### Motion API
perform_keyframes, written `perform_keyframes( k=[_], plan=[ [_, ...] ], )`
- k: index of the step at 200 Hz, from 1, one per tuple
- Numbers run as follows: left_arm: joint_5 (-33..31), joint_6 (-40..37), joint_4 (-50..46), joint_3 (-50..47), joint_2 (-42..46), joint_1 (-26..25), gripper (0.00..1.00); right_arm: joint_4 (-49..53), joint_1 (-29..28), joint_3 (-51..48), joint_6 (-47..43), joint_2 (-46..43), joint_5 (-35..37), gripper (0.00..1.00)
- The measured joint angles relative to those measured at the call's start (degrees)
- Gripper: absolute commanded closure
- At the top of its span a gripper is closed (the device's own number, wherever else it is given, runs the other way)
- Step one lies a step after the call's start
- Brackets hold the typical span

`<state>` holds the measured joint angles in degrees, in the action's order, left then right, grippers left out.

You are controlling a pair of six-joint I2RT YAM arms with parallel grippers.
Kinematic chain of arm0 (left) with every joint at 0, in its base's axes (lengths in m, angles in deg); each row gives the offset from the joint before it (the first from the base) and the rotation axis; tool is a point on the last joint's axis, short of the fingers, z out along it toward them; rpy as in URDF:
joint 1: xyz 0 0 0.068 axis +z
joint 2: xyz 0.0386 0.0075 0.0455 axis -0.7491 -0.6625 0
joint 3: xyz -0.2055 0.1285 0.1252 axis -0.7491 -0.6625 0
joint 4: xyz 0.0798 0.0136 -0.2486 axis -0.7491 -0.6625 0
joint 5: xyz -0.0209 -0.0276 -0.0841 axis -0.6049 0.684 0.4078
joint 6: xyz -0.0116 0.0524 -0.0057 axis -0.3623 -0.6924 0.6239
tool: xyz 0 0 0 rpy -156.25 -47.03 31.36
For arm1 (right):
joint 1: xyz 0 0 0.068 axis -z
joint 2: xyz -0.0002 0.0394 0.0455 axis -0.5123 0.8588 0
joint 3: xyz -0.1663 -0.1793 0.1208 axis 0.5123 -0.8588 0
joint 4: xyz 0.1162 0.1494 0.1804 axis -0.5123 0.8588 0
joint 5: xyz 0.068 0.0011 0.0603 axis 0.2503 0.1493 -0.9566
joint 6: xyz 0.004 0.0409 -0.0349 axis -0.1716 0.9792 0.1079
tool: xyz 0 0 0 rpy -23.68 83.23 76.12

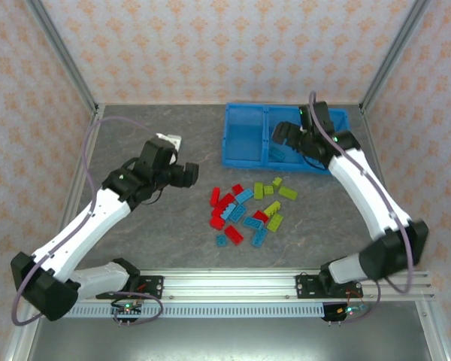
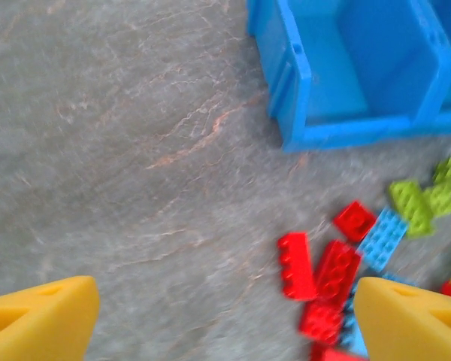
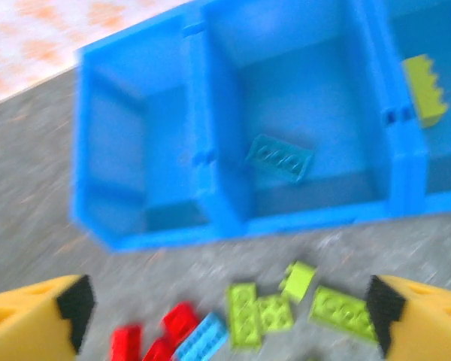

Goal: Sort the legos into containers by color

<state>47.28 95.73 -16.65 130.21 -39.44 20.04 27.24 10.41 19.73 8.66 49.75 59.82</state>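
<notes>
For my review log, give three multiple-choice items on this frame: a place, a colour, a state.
1. Which compartment of the bin holds the blue brick? A left; B right; C middle.
2. What colour is the brick in the right compartment? A yellow-green; B red; C light blue.
3. How is the right claw? A shut on a red brick; B open, holding nothing; C shut on a blue brick.
Key: 1 C, it lies on the middle compartment floor. 2 A, the yellow-green brick rests there. 3 B, its fingers stand wide apart.
</notes>
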Motion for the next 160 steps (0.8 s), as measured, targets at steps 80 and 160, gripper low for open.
perform_keyframes(
  k=[80, 160],
  plan=[
    [6.64, 20.57, 4.92, 0.48, -26.62, -2.99, 0.36, 8.31, -5.92, -11.5, 4.04, -8.59, -8.83, 0.01],
    [9.73, 22.49, 9.97, 6.01, -40.13, -4.31, 0.63, 9.05, -5.95, -13.25, 4.9, -8.02, -9.18, 0.01]
  ],
)
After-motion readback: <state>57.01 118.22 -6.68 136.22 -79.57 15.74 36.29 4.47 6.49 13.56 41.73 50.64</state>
